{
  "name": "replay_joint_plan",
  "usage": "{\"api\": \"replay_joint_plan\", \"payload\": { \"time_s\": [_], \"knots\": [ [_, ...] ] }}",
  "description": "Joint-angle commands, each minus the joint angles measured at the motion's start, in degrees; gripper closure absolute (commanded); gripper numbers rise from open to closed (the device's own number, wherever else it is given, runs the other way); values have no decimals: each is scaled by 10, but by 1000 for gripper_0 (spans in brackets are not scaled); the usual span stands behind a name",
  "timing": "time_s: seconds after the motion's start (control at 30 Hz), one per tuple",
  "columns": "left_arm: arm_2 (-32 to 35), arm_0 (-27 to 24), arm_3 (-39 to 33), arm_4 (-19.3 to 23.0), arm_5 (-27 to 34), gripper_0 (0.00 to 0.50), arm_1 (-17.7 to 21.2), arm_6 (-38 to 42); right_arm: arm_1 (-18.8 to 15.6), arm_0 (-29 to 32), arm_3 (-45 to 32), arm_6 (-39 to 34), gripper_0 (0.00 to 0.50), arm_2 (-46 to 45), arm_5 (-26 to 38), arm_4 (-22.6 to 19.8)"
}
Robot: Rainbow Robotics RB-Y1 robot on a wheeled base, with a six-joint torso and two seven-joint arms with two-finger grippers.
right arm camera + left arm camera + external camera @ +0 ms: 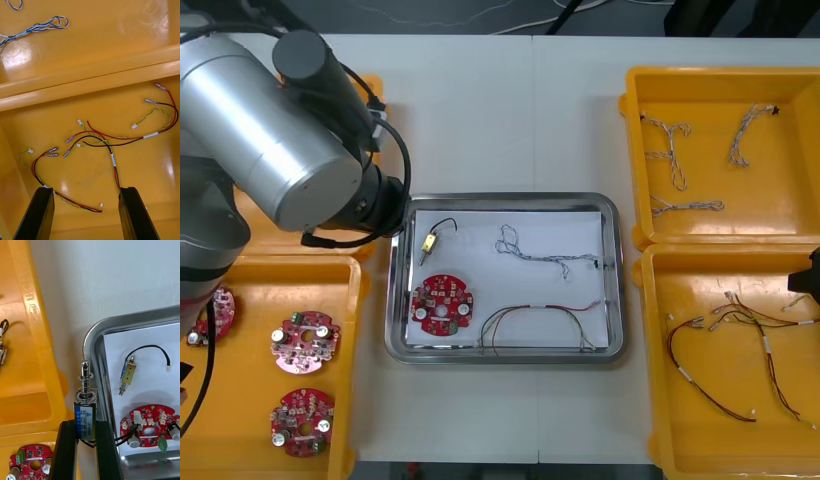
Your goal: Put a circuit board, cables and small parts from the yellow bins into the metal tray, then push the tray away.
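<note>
The left gripper (85, 424) is clenched on a small metal part (86, 388). It holds the part upright between its fingers (67, 450), over the strip between the left yellow bins (37, 315) and the metal tray (89, 338). At one o'clock from the held part, a second small part (127, 374) with a black cable (150, 348) lies on the tray's white inside. A red circuit board (150, 426) sits just nearer than that.

In the front view the left arm (270, 130) lies across the tray's ten o'clock corner. This view adds a blue and white cable (545, 252) at the tray's one o'clock and a red and yellow cable (540, 322) at five.

The right gripper (86, 191) hangs released, fingers apart, over red and yellow cables (112, 138) in the right near bin (90, 176). Twisted blue and white cables (41, 25) lie in the bin beyond (112, 33).
</note>
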Motion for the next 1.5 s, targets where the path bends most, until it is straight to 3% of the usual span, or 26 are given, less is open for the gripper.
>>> {"api": "replay_joint_plan", "payload": {
  "time_s": [0.03, 0.3, 1.07, 1.5],
  "knots": [
    [-37, 8, -10, -24, 4, 500, -18, 19, 0, 10, -18, -24, 0, -12, 2, -5],
    [-89, -7, 25, -46, -29, 500, -42, 56, 0, 10, -18, -24, 0, -12, 2, -5],
    [-129, -45, 123, -58, -98, 500, -95, 97, 0, 10, -18, -24, 0, -12, 2, -5],
    [-160, -55, 145, -59, -128, 500, -99, 119, 0, 10, -18, -24, 0, -12, 2, -5]
  ]
}}
